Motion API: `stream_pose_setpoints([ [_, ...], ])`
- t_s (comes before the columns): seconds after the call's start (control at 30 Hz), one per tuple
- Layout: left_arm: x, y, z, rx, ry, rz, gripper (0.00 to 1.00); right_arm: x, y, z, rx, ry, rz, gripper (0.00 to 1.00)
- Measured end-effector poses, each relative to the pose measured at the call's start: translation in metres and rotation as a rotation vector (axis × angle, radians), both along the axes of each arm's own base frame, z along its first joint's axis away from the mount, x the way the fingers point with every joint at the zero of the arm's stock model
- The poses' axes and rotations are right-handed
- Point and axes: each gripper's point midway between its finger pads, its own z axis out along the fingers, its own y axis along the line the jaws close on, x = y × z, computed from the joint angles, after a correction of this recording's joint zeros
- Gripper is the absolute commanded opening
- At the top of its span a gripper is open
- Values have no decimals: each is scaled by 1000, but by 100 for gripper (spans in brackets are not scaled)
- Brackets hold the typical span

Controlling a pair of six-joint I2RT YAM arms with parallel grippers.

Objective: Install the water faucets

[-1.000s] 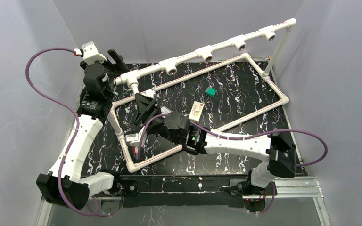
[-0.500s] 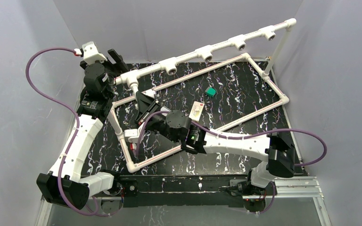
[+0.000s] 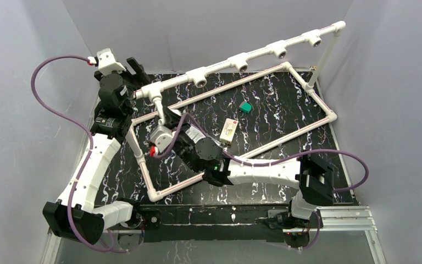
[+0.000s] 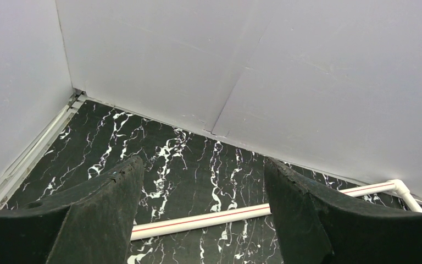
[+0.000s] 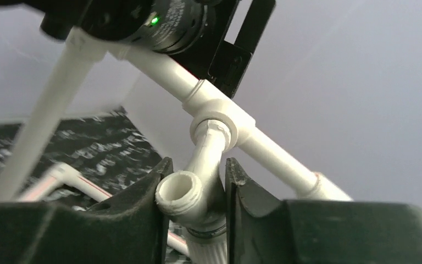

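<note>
The right end effector (image 5: 198, 170) is clenching the small white plastic tap with a threaded spout (image 5: 180, 193), whose stem is entering the white tee socket (image 5: 220, 124) on the raised white pipe rail (image 3: 242, 58), near the black marbled counter's (image 3: 275, 104) far-left corner. The left end effector (image 4: 203, 220) is hanging released nearby.

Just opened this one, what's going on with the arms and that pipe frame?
The right gripper is closed on a white faucet, whose stem meets the leftmost tee socket of the raised pipe rail. Whether it is fully seated cannot be told. The left gripper hangs open and empty by the rail's left end. The four other sockets hold no faucet.
</note>
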Motion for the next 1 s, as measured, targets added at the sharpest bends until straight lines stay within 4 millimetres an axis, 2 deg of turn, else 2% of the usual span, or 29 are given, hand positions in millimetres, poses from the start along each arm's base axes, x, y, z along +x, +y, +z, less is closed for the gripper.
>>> stream_pose_setpoints([
  [0.17, 0, -1, -1, 0, 2, 0, 78, -4, 1, 2, 329, 256, 98, 1],
  [0.27, -1, -2, -1, -4, 2, -2, 78, -4, 0, 1, 444, 343, 135, 1],
  [0.43, -1, -1, 0, -6, 3, 0, 78, -9, -7, 21, 974, 703, 296, 1],
  [0.53, -1, -1, 0, -6, 3, -2, 78, -6, -12, 24, 1143, 809, 320, 1],
  [0.67, -1, 0, 0, -6, 3, -2, 78, -1, -15, 18, 1193, 834, 293, 1],
  [0.87, -1, -1, 0, -6, 3, -4, 78, 1, -16, 18, 1081, 746, 264, 34],
  [1.0, -1, 0, 0, -6, 3, -3, 78, -6, -17, 26, 943, 649, 276, 47],
])
